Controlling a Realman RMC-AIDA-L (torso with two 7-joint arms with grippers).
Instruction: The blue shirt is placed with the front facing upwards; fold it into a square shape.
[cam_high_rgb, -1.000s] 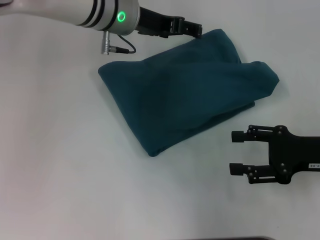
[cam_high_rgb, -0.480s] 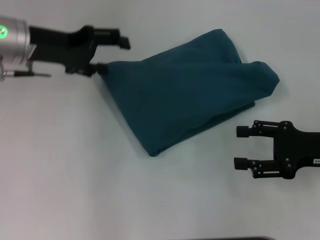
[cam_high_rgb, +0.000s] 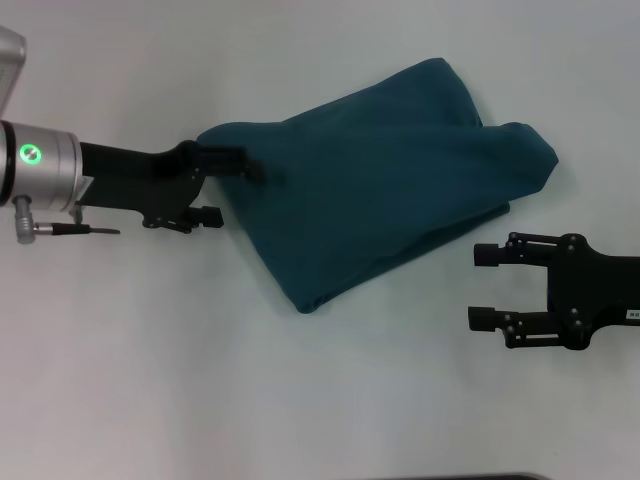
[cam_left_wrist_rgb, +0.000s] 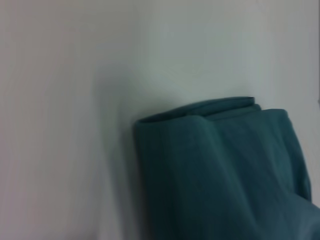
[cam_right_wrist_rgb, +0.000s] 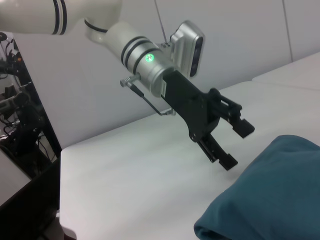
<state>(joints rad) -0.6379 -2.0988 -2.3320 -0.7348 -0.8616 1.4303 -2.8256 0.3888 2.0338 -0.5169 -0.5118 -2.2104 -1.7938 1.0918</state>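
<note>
One blue shirt (cam_high_rgb: 380, 180) on the white bench (cam_high_rgb: 150, 380), folded into a lopsided bundle, centre to far right. Two tools in view. Left tool (cam_high_rgb: 232, 190) at the bundle's left corner, fingers apart, one over the cloth edge, one beside it, raised above the bench. Right tool (cam_high_rgb: 484, 286) near-right of the shirt, fingers apart, holding nothing

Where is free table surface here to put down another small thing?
Bare table runs along the whole near side, below the blue shirt, between left gripper and right gripper. Another free strip lies beyond the shirt. The middle is crowded.
</note>
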